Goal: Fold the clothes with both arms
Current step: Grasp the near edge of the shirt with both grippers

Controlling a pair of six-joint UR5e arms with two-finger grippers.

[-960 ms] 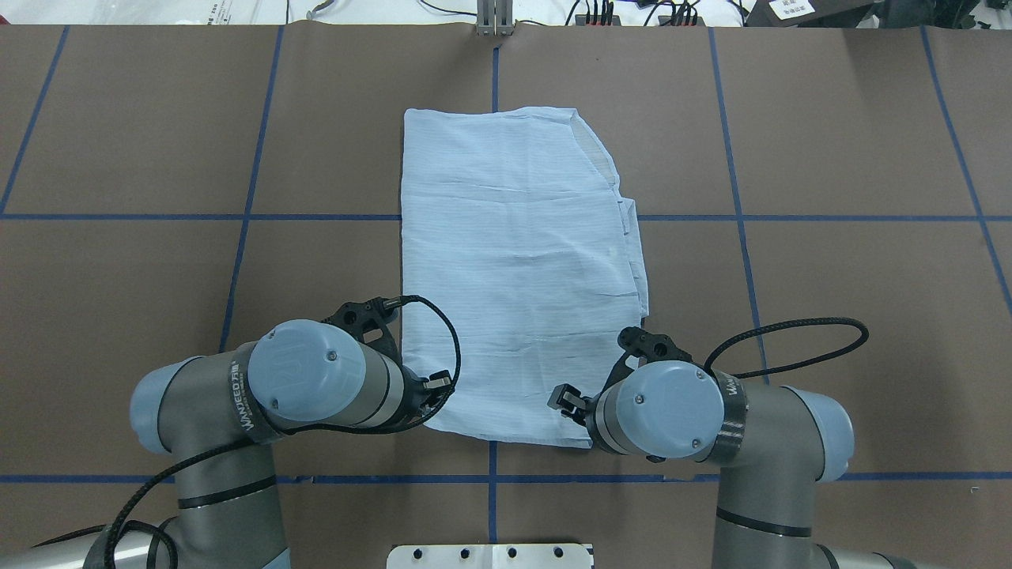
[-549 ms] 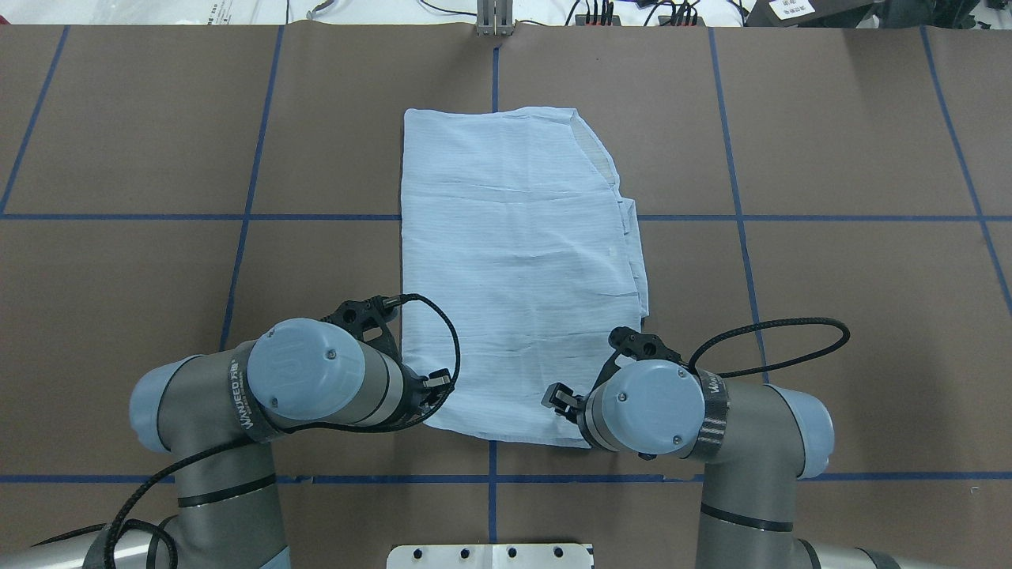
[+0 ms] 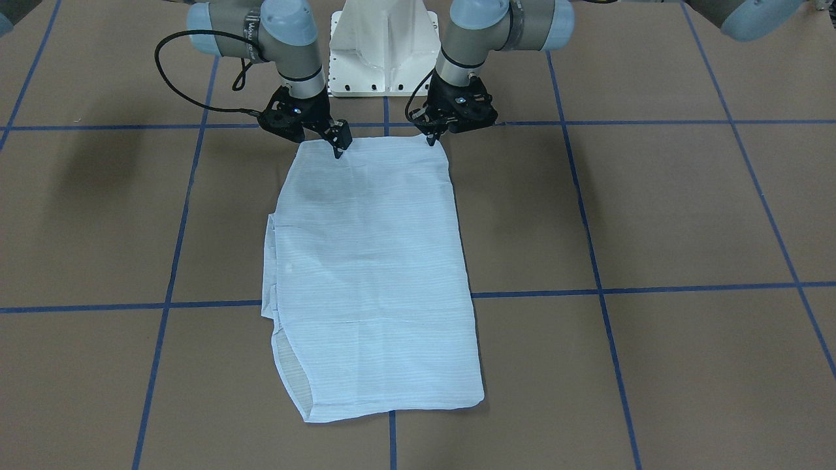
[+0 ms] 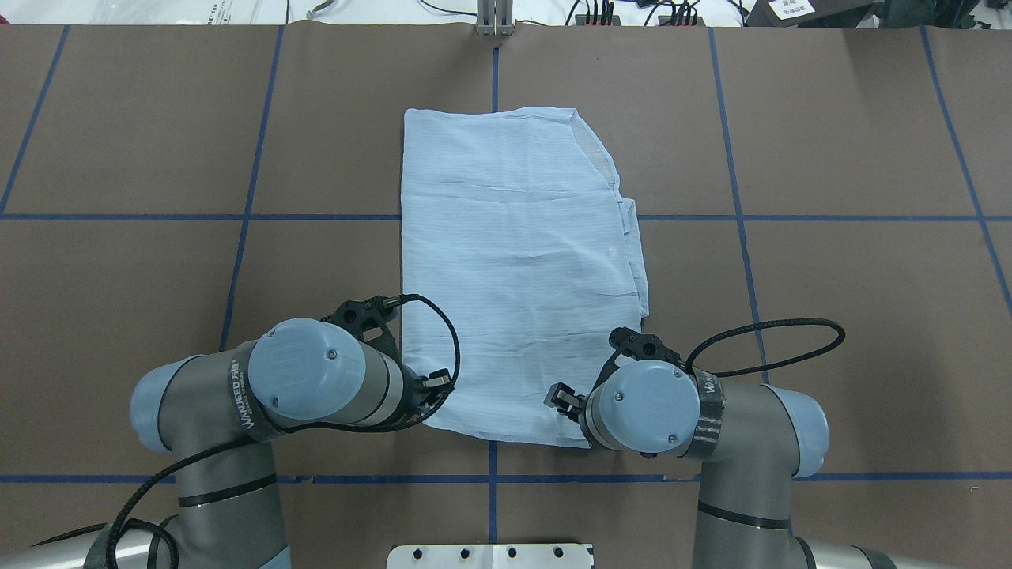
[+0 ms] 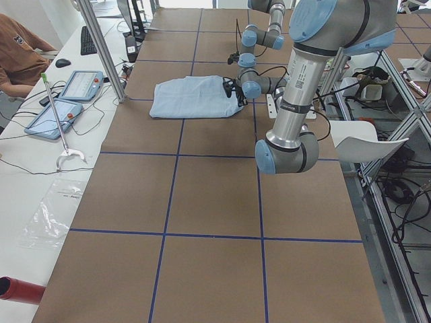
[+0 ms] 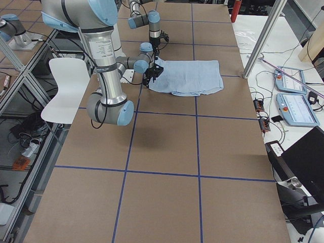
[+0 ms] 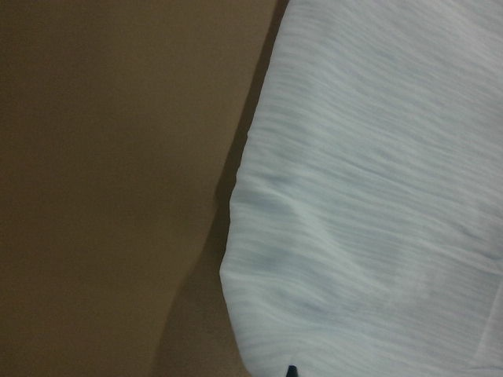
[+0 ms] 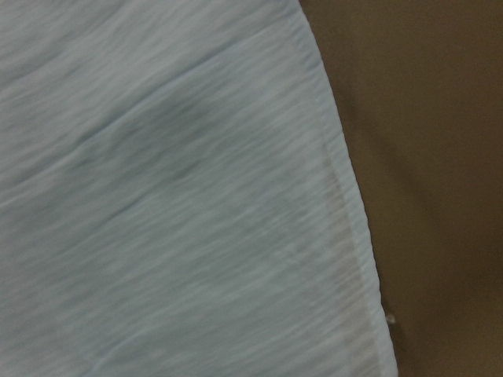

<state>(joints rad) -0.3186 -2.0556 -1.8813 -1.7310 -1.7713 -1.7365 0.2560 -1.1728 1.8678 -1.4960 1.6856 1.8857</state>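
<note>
Brown covering is stretching over the whole table (image 4: pixel 118 118), with blue tape lines (image 4: pixel 237 217) dividing it into big squares. Lying flat at the middle of it is the light blue striped shirt (image 4: pixel 514 261), folded into a long rectangle that is running away from the robot along the central tape line. Its edge on the robot's left is lying straight, while the edge on the robot's right is showing uneven, stepped layers. The left arm (image 4: pixel 308 383) and the right arm (image 4: pixel 648 407) are both bending down over the shirt's near short edge, one at each corner. Between them the white pedestal base (image 3: pixel 384 46) is standing at the table's edge. Black cables (image 4: pixel 771 348) are looping out from both wrists. The left gripper (image 3: pixel 432 138) is pointing down at the corner on the robot's left, its tip touching the cloth right at the edge. The right gripper (image 3: pixel 338 147) is pressing its tip onto the cloth a little inside the other corner. The right jaws are wide open and the left jaws are shut, but from where I am standing I cannot tell whether the left ones are pinching any fabric; the wrist views are showing only cloth and table.
</note>
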